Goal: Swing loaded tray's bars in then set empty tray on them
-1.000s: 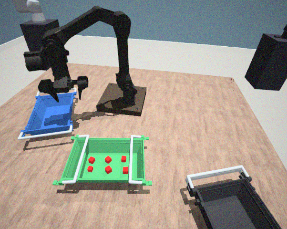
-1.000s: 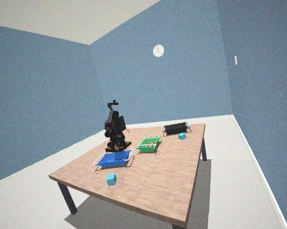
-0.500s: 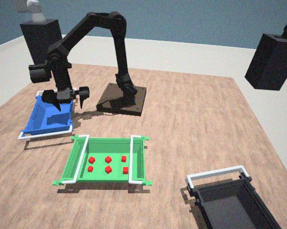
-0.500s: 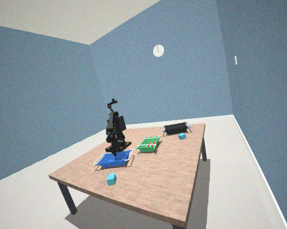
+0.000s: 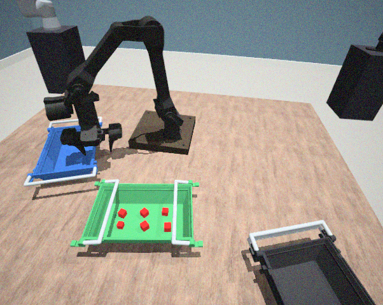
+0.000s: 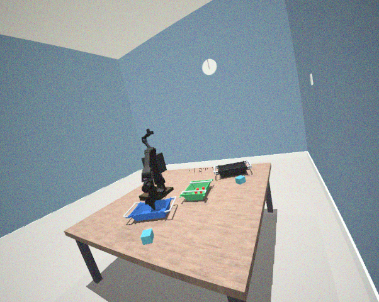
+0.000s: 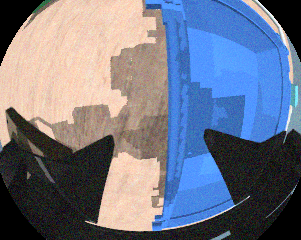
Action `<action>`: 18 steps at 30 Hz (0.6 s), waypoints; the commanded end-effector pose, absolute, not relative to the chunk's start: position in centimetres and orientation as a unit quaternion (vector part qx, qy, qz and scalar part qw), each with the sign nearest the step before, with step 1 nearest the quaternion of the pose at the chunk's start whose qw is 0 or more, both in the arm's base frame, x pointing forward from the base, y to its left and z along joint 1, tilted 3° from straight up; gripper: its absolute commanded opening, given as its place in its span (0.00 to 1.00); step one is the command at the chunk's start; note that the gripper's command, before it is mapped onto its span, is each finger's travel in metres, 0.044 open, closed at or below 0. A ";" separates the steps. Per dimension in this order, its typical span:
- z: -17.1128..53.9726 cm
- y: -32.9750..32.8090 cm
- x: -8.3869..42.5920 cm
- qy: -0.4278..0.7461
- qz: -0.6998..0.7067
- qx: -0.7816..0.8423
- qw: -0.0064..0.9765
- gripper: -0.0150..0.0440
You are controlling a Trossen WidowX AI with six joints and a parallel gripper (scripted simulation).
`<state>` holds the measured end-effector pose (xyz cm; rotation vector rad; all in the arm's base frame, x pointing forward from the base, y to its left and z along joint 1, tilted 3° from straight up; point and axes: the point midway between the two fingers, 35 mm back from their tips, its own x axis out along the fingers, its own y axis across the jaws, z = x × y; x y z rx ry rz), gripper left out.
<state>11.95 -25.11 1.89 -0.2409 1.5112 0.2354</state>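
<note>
pincer [image 5: 96, 145]: spread wide, holds nothing, straddling the blue tray's long side wall; one finger inside the tray, one outside over the desk
blue tray [image 5: 58, 161]: flat on desk [image 5: 250, 157], white bars out over both ends
green tray [image 5: 142, 197]: near the blue tray, a strip of bare desk between; both white bars [image 5: 107, 213] lie across its top
red blocks [image 5: 144, 225]: six, between the bars
black tray [image 5: 303, 272]: well apart, at a desk corner

The empty tray [image 5: 62, 157] lies beside the loaded tray [image 5: 139, 213], whose bars [image 5: 107, 213] cross its top.
</note>
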 end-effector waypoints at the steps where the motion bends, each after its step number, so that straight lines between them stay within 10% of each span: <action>1: 1.7 -25.1 12.0 0.682 0.106 -0.107 0.715 0.88; 18: 1.7 -25.1 12.0 0.682 0.106 -0.107 0.715 0.56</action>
